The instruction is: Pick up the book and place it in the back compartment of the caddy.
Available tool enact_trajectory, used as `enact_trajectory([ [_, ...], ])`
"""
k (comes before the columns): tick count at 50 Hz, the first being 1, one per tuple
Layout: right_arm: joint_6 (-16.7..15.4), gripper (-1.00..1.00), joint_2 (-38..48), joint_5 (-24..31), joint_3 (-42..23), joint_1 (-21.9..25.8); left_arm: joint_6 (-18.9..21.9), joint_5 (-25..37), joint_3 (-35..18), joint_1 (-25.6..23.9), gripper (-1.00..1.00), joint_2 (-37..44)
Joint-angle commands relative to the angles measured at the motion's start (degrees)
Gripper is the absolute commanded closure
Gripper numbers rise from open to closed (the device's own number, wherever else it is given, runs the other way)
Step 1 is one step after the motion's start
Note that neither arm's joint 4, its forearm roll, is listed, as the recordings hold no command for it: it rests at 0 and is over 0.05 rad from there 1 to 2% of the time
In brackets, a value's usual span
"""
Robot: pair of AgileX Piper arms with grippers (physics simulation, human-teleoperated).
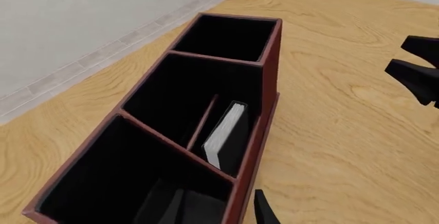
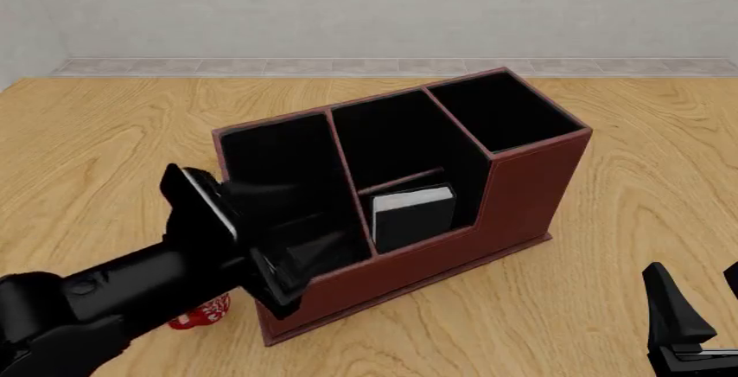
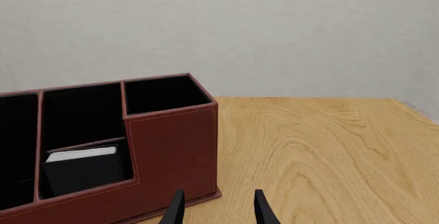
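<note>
The reddish-brown caddy (image 2: 524, 191) stands mid-table, its tall end to the right. The black book (image 2: 413, 217) stands upright, white page edges up, in the front compartment (image 1: 248, 126), between the thin low divider (image 2: 403, 176) and the lower outer wall. It also shows in the left wrist view (image 1: 226, 134) and the right wrist view (image 3: 86, 171). My left gripper (image 2: 302, 260) is open and empty over the near wall of the large end compartment; in its own view (image 1: 219, 211) one finger is inside that wall and one outside. My right gripper (image 2: 692, 329) is open and empty, low at the front right, apart from the caddy.
A red-and-white mug (image 2: 202, 315) sits on the table left of the caddy's front corner, mostly hidden under my left arm. The right gripper shows in the left wrist view (image 1: 418, 70). A grey wall with a tiled skirting (image 2: 369, 66) runs behind the table.
</note>
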Motion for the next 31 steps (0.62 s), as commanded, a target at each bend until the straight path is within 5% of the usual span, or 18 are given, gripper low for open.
enact_trajectory([
  [1, 0.0, -1.0, 0.0, 0.0, 0.0, 0.0, -0.4, 3.6, 4.0, 1.1, -1.0, -9.0],
  [31, 0.0, -1.0, 0.0, 0.0, 0.0, 0.0, 1.0, 23.2, 9.5, 15.2, -1.0, -39.2],
])
